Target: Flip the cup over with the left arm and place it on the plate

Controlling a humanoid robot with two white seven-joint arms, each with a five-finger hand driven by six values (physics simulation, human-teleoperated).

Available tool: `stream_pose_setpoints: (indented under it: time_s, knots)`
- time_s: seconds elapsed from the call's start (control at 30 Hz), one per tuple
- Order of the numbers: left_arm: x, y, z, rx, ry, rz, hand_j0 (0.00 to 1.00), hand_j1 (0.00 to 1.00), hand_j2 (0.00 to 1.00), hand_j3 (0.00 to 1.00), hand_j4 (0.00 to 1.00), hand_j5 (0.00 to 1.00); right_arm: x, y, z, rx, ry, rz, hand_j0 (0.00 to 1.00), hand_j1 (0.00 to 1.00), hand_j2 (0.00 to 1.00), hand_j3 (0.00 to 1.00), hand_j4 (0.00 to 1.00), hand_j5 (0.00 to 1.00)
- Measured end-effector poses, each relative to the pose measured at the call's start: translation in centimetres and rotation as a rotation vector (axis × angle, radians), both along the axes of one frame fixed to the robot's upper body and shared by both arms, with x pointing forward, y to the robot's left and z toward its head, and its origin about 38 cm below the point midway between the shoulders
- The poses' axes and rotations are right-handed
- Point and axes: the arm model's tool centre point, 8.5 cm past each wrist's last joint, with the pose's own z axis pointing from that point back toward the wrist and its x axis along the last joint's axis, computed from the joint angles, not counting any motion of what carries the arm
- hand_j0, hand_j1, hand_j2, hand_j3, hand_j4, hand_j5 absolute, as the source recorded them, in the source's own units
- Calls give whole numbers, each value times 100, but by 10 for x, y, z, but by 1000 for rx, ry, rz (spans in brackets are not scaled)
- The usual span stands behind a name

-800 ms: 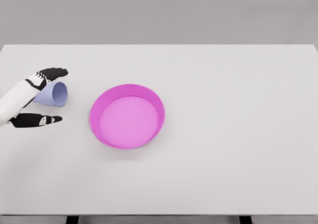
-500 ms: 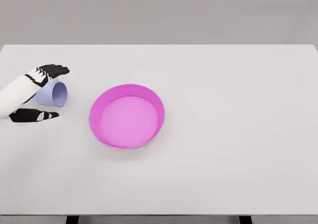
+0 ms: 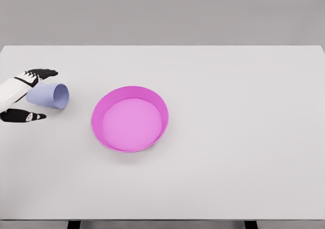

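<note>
Cup (image 3: pixel 48 95) lies on its side left of the plate (image 3: pixel 130 118), mouth toward it, between the left hand's (image 3: pixel 23 94) wide-spread fingers (image 3: pixel 41 73) and thumb, not gripped.

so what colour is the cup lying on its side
Pale lavender blue cup; the head view, the only one, shows it.

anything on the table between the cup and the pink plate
No. In the head view only bare white table separates the lavender cup, lying on its side with its mouth toward the plate, from the plate's rim.
</note>
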Motion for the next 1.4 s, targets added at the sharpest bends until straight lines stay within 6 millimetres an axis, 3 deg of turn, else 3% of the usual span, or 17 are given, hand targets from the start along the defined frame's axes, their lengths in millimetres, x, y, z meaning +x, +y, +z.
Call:
stream_pose_setpoints:
  time_s: [0.17, 0.43, 0.83, 1.03, 1.13, 1.4]
  knots:
    - [5, -3, 3, -12, -16, -2, 100, 100, 100, 100, 100, 100, 0, 0, 0, 0, 0, 0, 100, 100, 100, 100, 100, 100]
    - [12, 4, -19, -61, 21, 54, 100, 100, 100, 100, 100, 100, 0, 0, 0, 0, 0, 1, 100, 100, 100, 100, 100, 100]
    - [20, -2, -25, -67, 21, 61, 100, 100, 100, 100, 100, 100, 0, 0, 0, 0, 0, 1, 100, 100, 100, 100, 100, 100]
    - [23, 7, -44, -86, 61, 110, 100, 100, 100, 100, 100, 100, 0, 0, 0, 0, 1, 1, 100, 100, 100, 100, 100, 100]
    - [33, 3, -42, -93, 55, 106, 100, 100, 100, 100, 100, 100, 0, 0, 0, 0, 0, 1, 100, 100, 100, 100, 100, 100]
    - [32, -1, -58, -91, 98, 102, 100, 100, 100, 100, 100, 100, 0, 0, 0, 0, 0, 1, 100, 100, 100, 100, 100, 100]
